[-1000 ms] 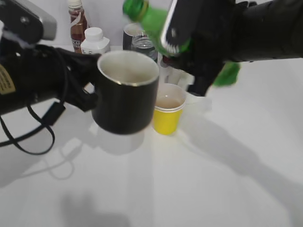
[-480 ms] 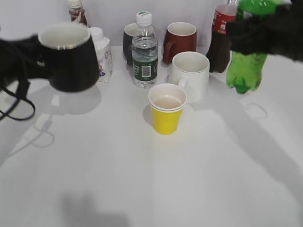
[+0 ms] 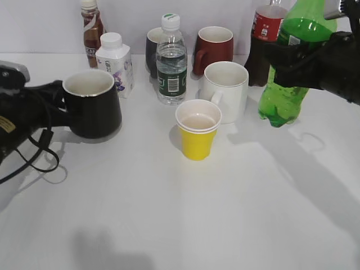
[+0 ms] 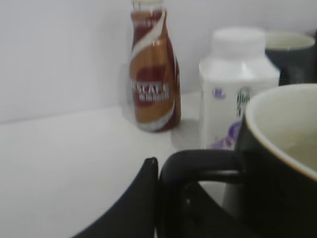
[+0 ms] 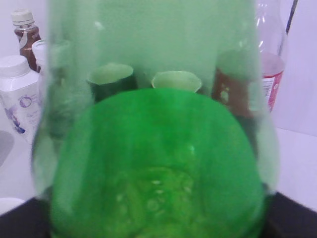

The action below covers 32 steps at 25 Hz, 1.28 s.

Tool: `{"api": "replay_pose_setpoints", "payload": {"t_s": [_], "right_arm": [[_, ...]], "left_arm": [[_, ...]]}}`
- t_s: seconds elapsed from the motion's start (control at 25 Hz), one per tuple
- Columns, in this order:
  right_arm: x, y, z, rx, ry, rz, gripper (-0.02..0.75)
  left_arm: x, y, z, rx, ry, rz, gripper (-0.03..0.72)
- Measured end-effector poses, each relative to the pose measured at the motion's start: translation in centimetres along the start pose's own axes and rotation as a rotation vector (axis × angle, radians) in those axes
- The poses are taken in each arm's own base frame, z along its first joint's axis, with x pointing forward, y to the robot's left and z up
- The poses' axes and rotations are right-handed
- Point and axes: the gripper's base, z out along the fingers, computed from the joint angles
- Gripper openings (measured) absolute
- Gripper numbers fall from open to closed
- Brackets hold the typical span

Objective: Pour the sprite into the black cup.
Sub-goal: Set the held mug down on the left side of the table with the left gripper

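Observation:
The black cup (image 3: 93, 106) is held just above the white table at the left, white inside. My left gripper (image 3: 52, 107) is shut on its handle; the left wrist view shows a black finger against the handle loop (image 4: 198, 166). The sprite (image 3: 284, 84), a tall green bottle, is upright at the far right, its base well above the table. My right gripper (image 3: 292, 56) is shut around its upper body. The bottle fills the right wrist view (image 5: 158, 148) and hides the fingers.
Near the middle stand a yellow paper cup (image 3: 197, 130), a white mug (image 3: 228, 90) and a clear water bottle (image 3: 171, 62). Behind are a dark mug (image 3: 152, 48), a dark red mug (image 3: 214, 49), a cola bottle (image 3: 262, 48), a white carton bottle (image 3: 115, 64) and a brown drink bottle (image 3: 91, 31).
The left gripper carried the black cup left and down toward the table. The right gripper tipped the sprite back upright and moved it right.

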Motion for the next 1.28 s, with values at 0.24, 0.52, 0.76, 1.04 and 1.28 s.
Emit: {"api": "replay_pose_setpoints", "payload": {"t_s": [0.24,0.52,0.76,1.04,1.28], "right_arm": [[-0.1,0.0,0.0,-0.002,-0.008,0.002,0.422],[-0.1,0.0,0.0,-0.003,-0.008,0.001,0.422],[-0.1,0.0,0.0,-0.003,-0.009,0.001,0.422],[-0.1,0.0,0.0,-0.003,-0.009,0.002,0.422],[-0.1,-0.1,0.0,0.007,-0.010,0.016,0.422]], "left_arm": [[1.4,-0.1,0.2,0.001,0.039,-0.001,0.045],[1.5,-0.1,0.1,0.001,0.042,-0.001,0.045],[2.3,0.0,-1.6,-0.001,0.050,-0.013,0.045],[3.1,-0.1,-3.2,0.004,0.080,-0.014,0.111],[3.4,-0.2,-4.3,0.014,0.092,-0.011,0.218]]}}
